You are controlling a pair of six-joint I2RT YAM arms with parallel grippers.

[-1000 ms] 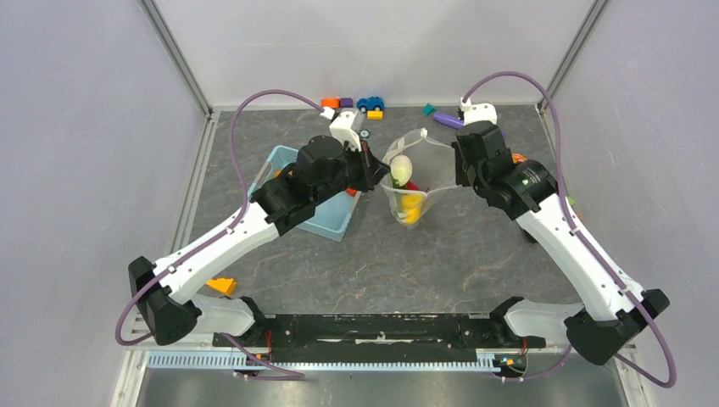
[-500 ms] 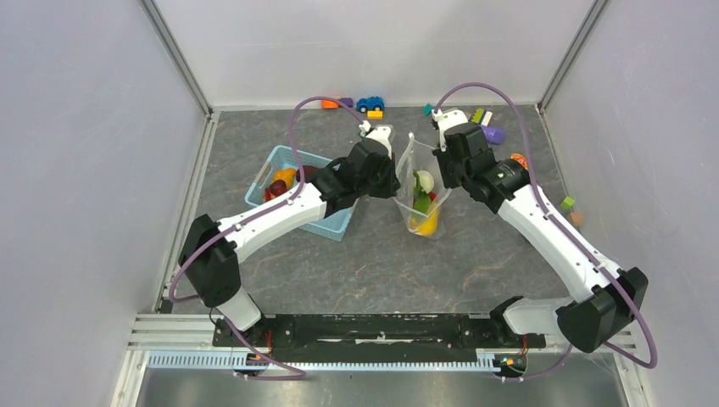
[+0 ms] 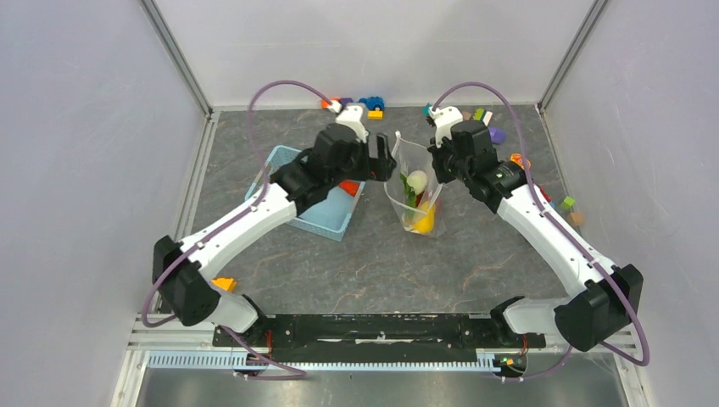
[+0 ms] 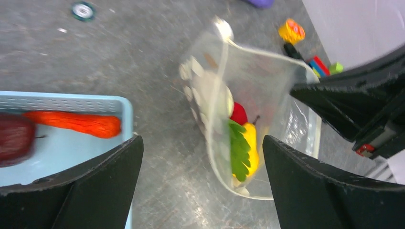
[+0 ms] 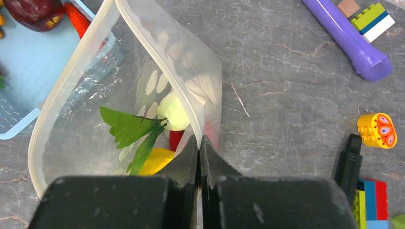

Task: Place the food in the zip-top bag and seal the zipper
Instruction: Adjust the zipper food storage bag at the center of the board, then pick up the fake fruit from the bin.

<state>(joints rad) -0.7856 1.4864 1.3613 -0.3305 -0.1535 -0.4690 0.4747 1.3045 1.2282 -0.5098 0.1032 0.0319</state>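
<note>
Your bag (image 3: 415,193) sits upright just beside the basket (image 4: 62,99), mouth open and partly filled, its rim pinched by the right gripper (image 5: 199,143). The left gripper (image 4: 201,143) is wide and empty. You're likely mid-filling; fetch the carrot (image 4: 71,123) next.

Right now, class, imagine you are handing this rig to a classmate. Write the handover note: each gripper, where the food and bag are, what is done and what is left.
Left gripper: open, holding nothing, between the basket and the zip-top bag.
Right gripper: shut on the bag's rim, holding it up with the mouth open.
Done: white radish, yellow pepper and red tomato are in the bag.
Left: at least the orange carrot and dark maroon piece lie in the basket. Bag them, then close the zipper.
</note>
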